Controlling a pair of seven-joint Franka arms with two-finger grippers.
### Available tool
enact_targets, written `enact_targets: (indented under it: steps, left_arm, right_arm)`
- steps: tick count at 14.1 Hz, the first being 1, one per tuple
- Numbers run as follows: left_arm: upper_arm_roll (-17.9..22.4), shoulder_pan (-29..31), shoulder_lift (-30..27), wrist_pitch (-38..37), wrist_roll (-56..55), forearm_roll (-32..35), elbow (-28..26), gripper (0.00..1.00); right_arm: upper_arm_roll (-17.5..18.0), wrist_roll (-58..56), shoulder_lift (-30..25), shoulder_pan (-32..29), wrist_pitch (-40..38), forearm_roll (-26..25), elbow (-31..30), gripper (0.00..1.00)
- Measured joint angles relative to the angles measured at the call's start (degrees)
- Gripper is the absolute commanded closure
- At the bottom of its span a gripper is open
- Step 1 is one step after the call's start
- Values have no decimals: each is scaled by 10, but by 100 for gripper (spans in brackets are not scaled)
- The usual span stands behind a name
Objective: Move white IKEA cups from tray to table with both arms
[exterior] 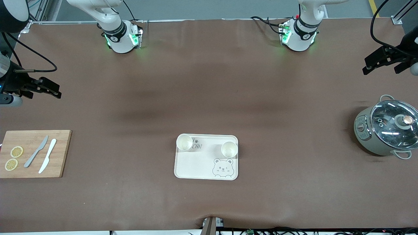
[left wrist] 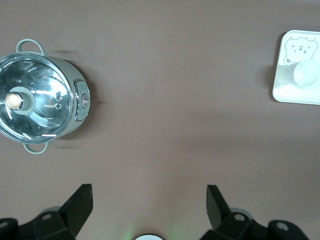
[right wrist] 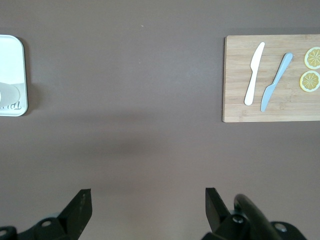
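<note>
Two small cream-white tapered cups stand on the cream bear-printed tray, one covering lettering ending "EAR". Left gripper and right gripper hover spread, empty.

The tray runs off the right wrist view's edge, and a large part of a cup shows there. On the front view the chopping board is clipped at the frame's edge, and the pot too.
</note>
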Motion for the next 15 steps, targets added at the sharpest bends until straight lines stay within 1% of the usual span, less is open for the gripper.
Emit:
enact_targets:
  steps: [6, 13, 15]
  left_arm:
    - [0, 0, 5, 0, 0, 0, 0, 0]
    - [-5, -9, 78, 15, -6, 3, 11, 0]
    - [-10, -25, 93, 23, -37, 16, 11, 0]
  right_arm:
    - [0, 0, 0, 0, 0, 0, 0, 0]
    - [0, 0, 0, 0, 0, 0, 0, 0]
    - [-1, 0, 0, 0, 0, 0, 0, 0]
